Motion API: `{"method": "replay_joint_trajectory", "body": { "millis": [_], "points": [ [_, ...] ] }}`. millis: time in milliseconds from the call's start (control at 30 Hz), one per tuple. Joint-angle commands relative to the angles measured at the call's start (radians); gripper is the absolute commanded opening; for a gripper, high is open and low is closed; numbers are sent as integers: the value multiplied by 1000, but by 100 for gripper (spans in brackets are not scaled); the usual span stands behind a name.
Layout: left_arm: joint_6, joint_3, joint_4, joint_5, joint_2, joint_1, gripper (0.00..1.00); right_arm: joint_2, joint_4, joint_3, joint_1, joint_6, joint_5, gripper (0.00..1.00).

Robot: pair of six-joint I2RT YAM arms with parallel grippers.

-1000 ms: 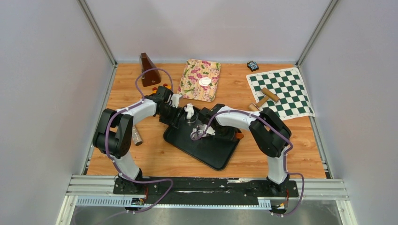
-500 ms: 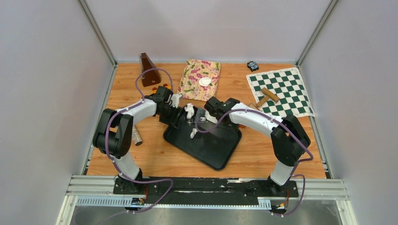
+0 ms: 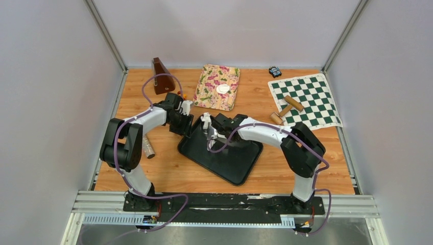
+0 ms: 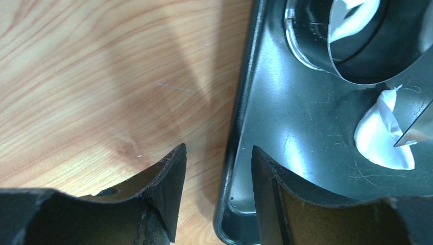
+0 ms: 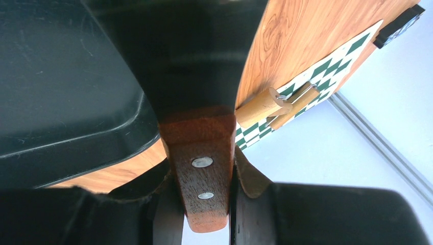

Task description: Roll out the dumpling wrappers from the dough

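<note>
The right gripper [image 5: 204,178] is clamped on a brown wooden handle [image 5: 199,138] with 2 metal rivets, at the glossy black tray's [image 3: 232,163] far edge. The left gripper [image 4: 218,158], jaws apart, hangs over the tray's left rim. 1 round white dumpling wrapper [image 3: 222,89] lies beyond the tray on floral cloth [image 3: 209,94].

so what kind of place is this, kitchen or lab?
Looks like a robot test cell, not a kitchen: a wooden table boxed in by plain grey walls, two arms bolted to a metal rail, and unrelated props like a chess mat and metronome.
</note>
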Motion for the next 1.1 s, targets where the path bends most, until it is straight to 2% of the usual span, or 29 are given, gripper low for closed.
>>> {"method": "replay_joint_trajectory", "body": {
  "millis": [0,233,400,667,867,1067],
  "points": [
    [-7,-6,30,17,-26,10,57,14,4,43,22,-6,70,0],
    [-4,-7,31,13,-23,10,57,24,-20,-14,28,-15,124,0],
    [-5,-8,33,10,-19,11,57,-37,-23,-105,41,-17,159,0],
    [-3,-7,33,-1,-16,10,57,-183,-23,-228,66,-46,132,0],
    [0,-3,33,-2,-13,10,57,-217,18,-159,60,-54,76,0],
    [5,-1,32,7,-25,10,56,-99,138,-69,28,-96,116,0]
  ]
}}
